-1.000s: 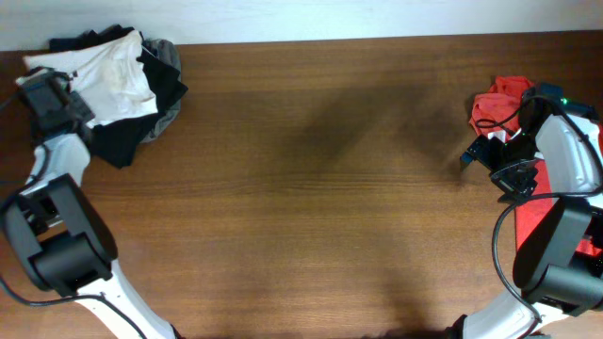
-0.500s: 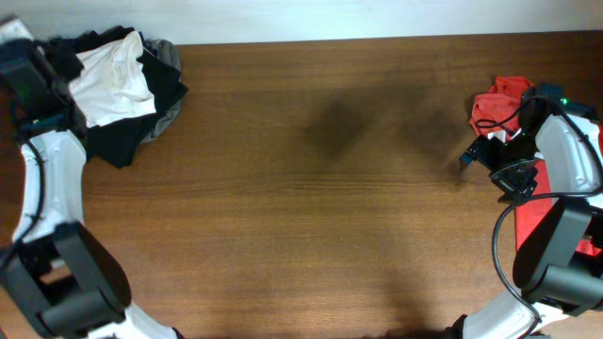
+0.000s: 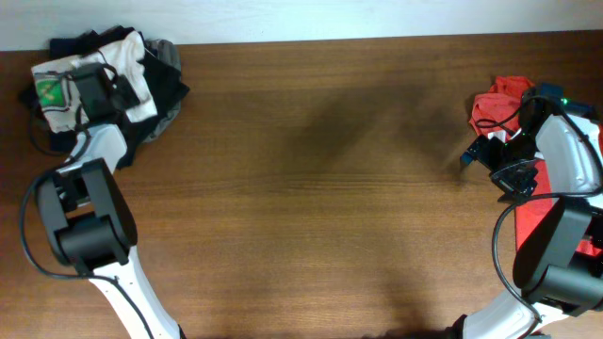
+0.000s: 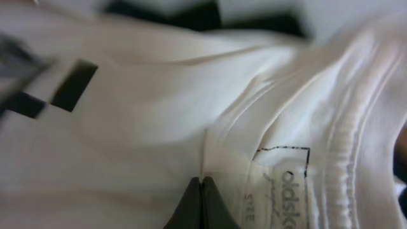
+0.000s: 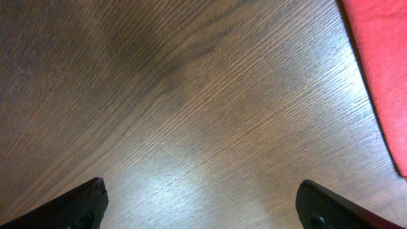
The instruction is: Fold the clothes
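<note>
Wooden table [image 3: 330, 188], left gripper [image 4: 202, 198] pinching shut on T-shirt [image 4: 146, 108] fold beside neck label [image 4: 289, 184], right gripper [image 5: 200, 194] hovering spread wide over wood

white T-shirt [image 4: 146, 108]: label [image 4: 283, 184] lettering cut off | red T-shirt [image 3: 490, 105]: apparently part-hidden by right arm [image 3: 565, 155]

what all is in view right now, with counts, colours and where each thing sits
white T-shirt: one, white with a green badge, back left corner, on top of the dark garments
dark garments: one pile, black and grey, back left corner
red garment: at least one, red, right edge
table: one, brown wood, under everything
left hand: one, black fingers, shut on the white T-shirt
right hand: one, black fingers, open over bare table beside the red garment
</note>
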Motion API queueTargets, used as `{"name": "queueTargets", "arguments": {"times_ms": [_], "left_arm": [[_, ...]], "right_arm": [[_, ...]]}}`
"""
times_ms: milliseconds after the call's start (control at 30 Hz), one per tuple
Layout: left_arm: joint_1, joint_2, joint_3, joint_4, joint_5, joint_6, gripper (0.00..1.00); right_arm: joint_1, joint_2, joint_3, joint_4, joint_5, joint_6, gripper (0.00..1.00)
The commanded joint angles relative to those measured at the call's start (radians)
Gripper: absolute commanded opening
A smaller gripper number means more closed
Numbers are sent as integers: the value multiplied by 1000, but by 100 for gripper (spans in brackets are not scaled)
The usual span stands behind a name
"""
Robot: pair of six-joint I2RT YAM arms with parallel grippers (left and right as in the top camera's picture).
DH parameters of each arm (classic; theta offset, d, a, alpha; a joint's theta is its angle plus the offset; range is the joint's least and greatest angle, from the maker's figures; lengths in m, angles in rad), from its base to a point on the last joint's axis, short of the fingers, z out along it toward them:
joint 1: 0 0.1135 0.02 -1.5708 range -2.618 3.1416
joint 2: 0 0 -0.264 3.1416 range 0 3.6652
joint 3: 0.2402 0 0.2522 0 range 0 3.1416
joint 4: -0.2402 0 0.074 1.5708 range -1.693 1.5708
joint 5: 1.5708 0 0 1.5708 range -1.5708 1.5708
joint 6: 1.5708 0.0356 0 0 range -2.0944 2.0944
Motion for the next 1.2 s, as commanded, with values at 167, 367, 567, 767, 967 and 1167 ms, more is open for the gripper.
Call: {"name": "queueTargets", "arguments": {"times_ms": [167,367,567,767,967,1167], "left_arm": [[-34,-135,-3,62,27,67,0],[-15,-198,-3,165,-113,68,0],[61,-124,-3,136,-130,68,0],[121,-13,-3,90,-127,68,0],[132,7,-3,2,-122,68,8],[87,-180,-3,-106,-123,62,19]], "right_arm": [[-1,-21,13,0,-5,8,98],[-1,-21,13,0,-5,8,98],[-1,-21,13,0,-5,9,98],[-1,-21,13,0,-5,9,98],[-1,-21,13,0,-5,9,98],[-1,-21,13,0,-5,9,98]]}}
